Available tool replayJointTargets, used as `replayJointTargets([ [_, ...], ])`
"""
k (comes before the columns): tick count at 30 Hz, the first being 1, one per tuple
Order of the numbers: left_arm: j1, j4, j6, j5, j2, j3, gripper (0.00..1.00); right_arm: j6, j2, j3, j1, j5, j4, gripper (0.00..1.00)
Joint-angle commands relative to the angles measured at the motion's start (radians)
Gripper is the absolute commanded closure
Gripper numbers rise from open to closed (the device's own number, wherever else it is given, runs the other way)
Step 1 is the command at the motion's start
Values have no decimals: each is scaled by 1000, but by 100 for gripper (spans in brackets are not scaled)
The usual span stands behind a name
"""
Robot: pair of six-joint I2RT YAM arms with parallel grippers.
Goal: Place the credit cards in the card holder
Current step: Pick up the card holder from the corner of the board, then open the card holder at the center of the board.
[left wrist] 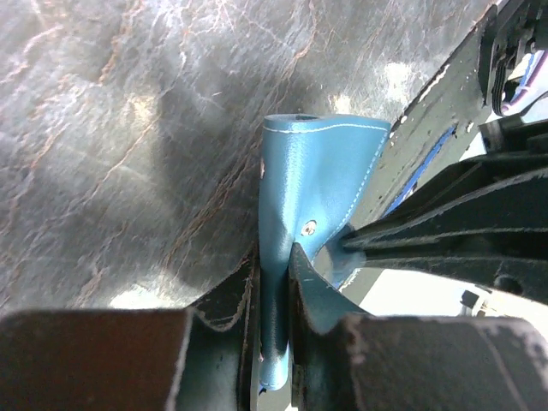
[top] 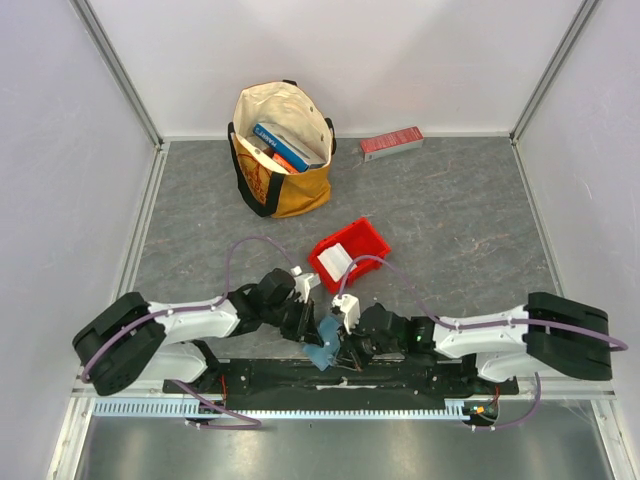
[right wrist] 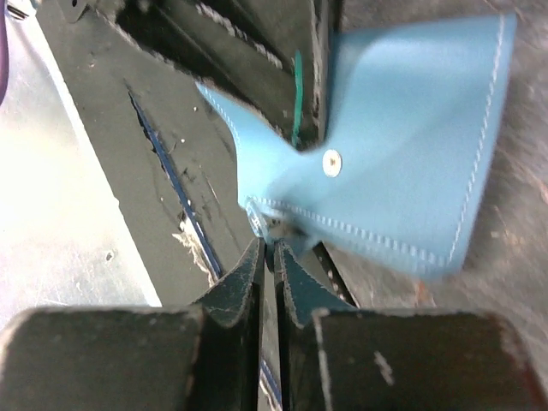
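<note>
Floppy, light card holder point(left wrist: 321, 171), clamped in the left end effector point(left wrist: 274, 261), wants gripping at its stitched hem; right end effector point(right wrist: 276, 254) near-closed there, hold unclear

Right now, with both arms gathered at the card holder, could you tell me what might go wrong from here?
The left end effector pinches the card holder by one folded edge only, so it could twist or slip free. The right end effector has just its fingertips at the holder's stitched corner; whether it grips is unclear, so the flap may escape. Fetching the white card from the red bin means releasing one hold.
</note>
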Motion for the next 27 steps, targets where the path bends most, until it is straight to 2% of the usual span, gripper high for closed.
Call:
replayJointTargets([
  [1, 51, 82, -2, -244, -87, -49, 98, 99, -117, -16, 58, -1, -292, 85],
  [2, 49, 82, -8, -247, -100, -65, 98, 111, -156, -27, 58, 27, -303, 85],
  [3, 49, 82, -16, -248, -115, -74, 98, 128, -188, -37, 58, 51, -312, 80],
  [6, 51, 86, -36, -258, -138, -102, 98, 159, -277, -57, 56, 108, -328, 83],
  [8, 51, 85, -46, -268, -149, -112, 98, 182, -312, -59, 55, 160, -395, 83],
  [9, 49, 80, -57, -279, -160, -119, 98, 202, -326, -47, 52, 210, -438, 80],
  [11, 49, 68, -72, -302, -181, -126, 98, 234, -346, -25, 41, 303, -515, 81],
  [13, 51, 41, -86, -322, -200, -123, 98, 297, -374, 24, 41, 416, -590, 74],
  [17, 51, 31, -131, -331, -226, -132, 98, 433, -423, 65, 41, 557, -535, 64],
  [21, 48, 22, -149, -313, -224, -116, 98, 435, -351, 151, 41, 591, -425, 60],
  [27, 36, -35, -183, -313, -250, -93, 98, 455, -86, 317, 52, 616, -359, 61],
])
